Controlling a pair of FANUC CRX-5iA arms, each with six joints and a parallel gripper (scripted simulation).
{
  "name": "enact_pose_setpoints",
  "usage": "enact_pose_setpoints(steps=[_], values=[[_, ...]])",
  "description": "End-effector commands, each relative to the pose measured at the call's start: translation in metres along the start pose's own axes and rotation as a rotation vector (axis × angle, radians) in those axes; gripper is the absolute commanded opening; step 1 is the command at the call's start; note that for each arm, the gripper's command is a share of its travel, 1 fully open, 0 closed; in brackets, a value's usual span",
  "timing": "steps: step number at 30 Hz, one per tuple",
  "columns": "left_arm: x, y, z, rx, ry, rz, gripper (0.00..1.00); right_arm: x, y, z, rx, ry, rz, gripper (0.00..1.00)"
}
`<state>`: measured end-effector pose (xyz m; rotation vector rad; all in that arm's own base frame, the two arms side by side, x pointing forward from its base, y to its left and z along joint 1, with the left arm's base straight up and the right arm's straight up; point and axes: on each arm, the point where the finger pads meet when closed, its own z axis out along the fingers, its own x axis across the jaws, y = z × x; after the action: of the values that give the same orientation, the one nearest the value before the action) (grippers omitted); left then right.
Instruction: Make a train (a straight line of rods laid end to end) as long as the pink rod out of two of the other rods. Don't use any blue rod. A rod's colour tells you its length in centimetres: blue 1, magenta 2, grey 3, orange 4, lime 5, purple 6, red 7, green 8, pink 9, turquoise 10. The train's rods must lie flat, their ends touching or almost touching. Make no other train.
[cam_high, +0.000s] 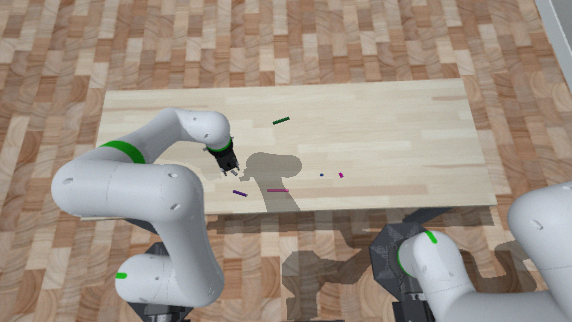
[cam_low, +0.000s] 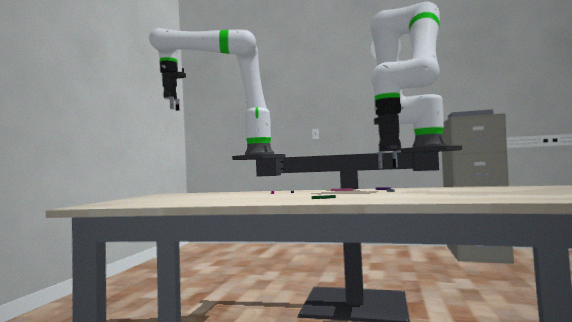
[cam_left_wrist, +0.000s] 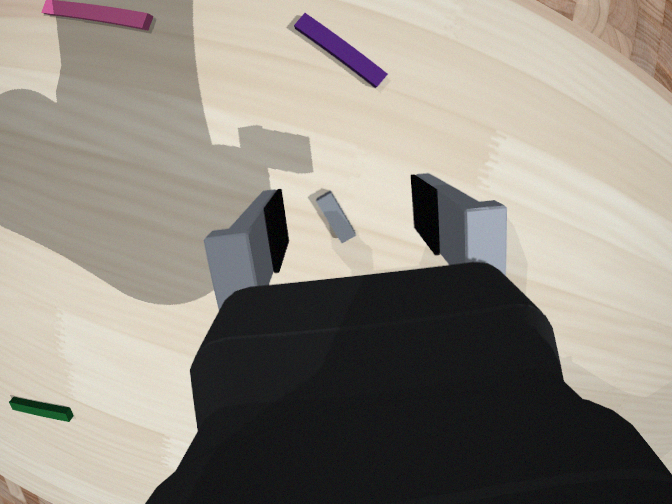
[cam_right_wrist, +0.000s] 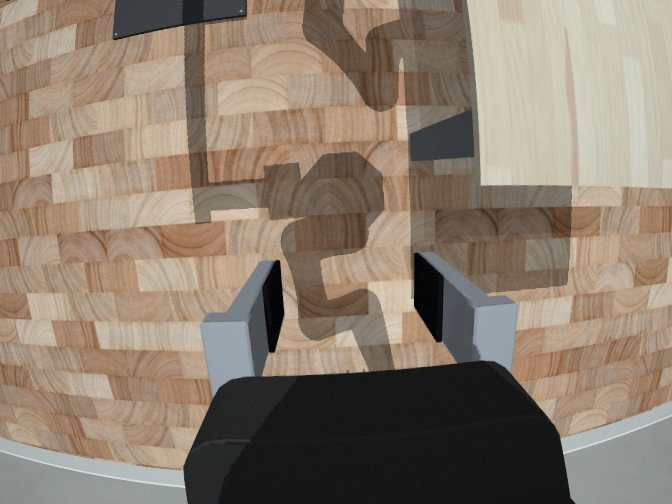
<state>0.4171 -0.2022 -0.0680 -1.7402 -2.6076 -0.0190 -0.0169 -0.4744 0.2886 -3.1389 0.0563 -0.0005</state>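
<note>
A grey rod (cam_high: 234, 173) (cam_low: 391, 190) (cam_left_wrist: 336, 217) lies flat on the table, apart from the other rods. My left gripper (cam_high: 231, 171) (cam_low: 387, 162) (cam_left_wrist: 349, 208) is open and empty above it, with the rod showing between its fingers in the left wrist view. A purple rod (cam_high: 240, 193) (cam_low: 383, 188) (cam_left_wrist: 340, 49) lies slanted nearby, not touching the grey one. The pink rod (cam_high: 277, 190) (cam_low: 342, 189) (cam_left_wrist: 100, 14) lies beyond the purple rod, apart from it. My right gripper (cam_low: 174, 104) (cam_right_wrist: 348, 284) is open and empty, high and off the table's side.
A green rod (cam_high: 281, 120) (cam_low: 324, 197) (cam_left_wrist: 40, 409) lies across the table from the pink one. A small blue rod (cam_high: 321, 175) (cam_low: 292, 192) and a magenta rod (cam_high: 341, 175) (cam_low: 272, 192) lie to the right in the top view. The left arm hangs over the table's left part there.
</note>
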Motion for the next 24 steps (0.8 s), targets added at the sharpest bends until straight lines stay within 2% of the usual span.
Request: enact_pose_setpoints(steps=[1, 8, 10, 11, 24], values=[[0.002, -0.008, 0.001, 0.004, -0.014, 0.167, 1.00, 0.000, 0.000, -0.001, -0.002, 0.000, 0.000, 1.00], [0.004, -0.016, 0.002, 0.003, -0.014, 0.366, 1.00, 0.000, 0.000, -0.001, -0.002, 0.000, 0.000, 1.00], [0.004, -0.016, 0.002, 0.003, -0.014, 0.366, 1.00, 0.000, 0.000, -0.001, -0.002, 0.000, 0.000, 1.00], [0.006, -0.020, 0.003, 0.002, -0.014, 0.450, 1.00, 0.000, 0.000, -0.001, -0.002, 0.000, 0.000, 1.00], [0.010, -0.033, 0.006, 0.000, -0.014, 0.809, 1.00, 0.000, 0.000, -0.001, -0.002, 0.000, 0.000, 1.00]])
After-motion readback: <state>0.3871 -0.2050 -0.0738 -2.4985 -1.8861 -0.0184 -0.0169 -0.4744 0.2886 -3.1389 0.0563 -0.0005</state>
